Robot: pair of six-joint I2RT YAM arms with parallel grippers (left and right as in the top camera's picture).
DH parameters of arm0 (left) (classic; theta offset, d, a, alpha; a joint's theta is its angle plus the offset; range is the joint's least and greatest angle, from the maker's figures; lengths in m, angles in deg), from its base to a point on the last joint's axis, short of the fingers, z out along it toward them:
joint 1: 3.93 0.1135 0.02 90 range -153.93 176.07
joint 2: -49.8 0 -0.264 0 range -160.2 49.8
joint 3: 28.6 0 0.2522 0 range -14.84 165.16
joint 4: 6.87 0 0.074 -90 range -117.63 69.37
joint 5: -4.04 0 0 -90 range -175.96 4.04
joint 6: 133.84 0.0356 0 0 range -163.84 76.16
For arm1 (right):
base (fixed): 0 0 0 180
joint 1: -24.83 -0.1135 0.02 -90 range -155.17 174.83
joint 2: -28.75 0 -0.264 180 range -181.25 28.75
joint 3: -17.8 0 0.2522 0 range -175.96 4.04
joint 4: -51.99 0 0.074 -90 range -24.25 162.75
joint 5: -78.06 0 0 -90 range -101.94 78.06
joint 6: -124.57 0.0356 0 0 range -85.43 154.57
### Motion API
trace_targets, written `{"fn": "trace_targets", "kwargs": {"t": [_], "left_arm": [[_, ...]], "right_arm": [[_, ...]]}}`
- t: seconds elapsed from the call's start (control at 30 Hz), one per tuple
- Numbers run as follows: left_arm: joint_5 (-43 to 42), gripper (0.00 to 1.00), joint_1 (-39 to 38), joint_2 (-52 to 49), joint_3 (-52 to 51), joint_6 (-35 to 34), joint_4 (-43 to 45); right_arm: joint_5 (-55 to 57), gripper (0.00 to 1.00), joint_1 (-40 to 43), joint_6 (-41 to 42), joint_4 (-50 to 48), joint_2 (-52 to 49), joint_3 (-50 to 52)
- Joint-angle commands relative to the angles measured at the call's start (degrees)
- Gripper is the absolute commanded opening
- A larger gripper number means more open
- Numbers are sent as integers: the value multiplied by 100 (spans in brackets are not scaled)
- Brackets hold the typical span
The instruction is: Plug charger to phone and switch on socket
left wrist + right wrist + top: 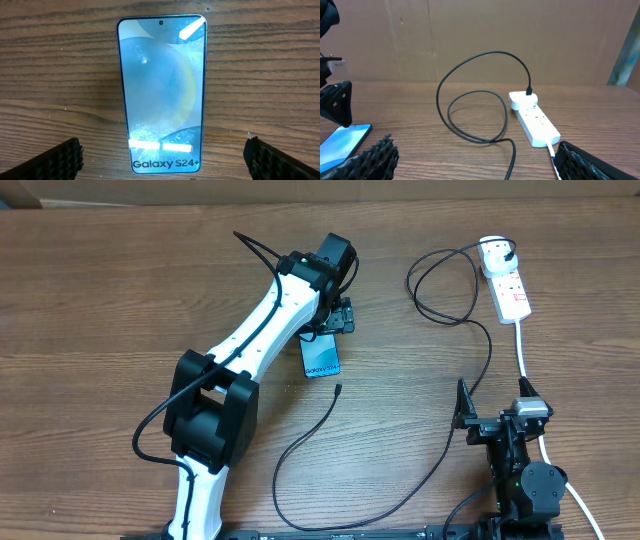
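Left gripper (165,162) spread wide, straddling phone (161,95), which lies flat mid-table: teal lit screen, black bezel, "Galaxy S24+" text. Right gripper (480,165) likewise spread. Charger (338,388) tip loose beside phone. Wood-grain table (100,280); cardboard backdrop (470,30).

phone (161,95) blue-teal screen | charger (522,99) black cable, white plug | socket (538,126) white, red marks

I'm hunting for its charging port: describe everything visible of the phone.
The phone is a slim, glossy slab lying flat, screen up, on the wooden table. Its lit blue-teal screen reads Galaxy S24+ at the end away from the open left gripper, whose fingers straddle it without touching. No port shows.
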State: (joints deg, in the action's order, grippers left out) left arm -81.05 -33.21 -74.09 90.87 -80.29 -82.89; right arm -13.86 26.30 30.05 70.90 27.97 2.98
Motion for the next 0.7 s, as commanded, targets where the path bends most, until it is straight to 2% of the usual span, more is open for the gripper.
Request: {"fn": "trace_targets", "kwargs": {"t": [0.0,0.67], "left_arm": [[-2,100,2,-127,125,-83,-4],[-4,100,9,-127,125,-83,361]], "right_arm": [[57,100,20,-7,-33,61,57],[57,100,20,-7,-33,61,57]]}}
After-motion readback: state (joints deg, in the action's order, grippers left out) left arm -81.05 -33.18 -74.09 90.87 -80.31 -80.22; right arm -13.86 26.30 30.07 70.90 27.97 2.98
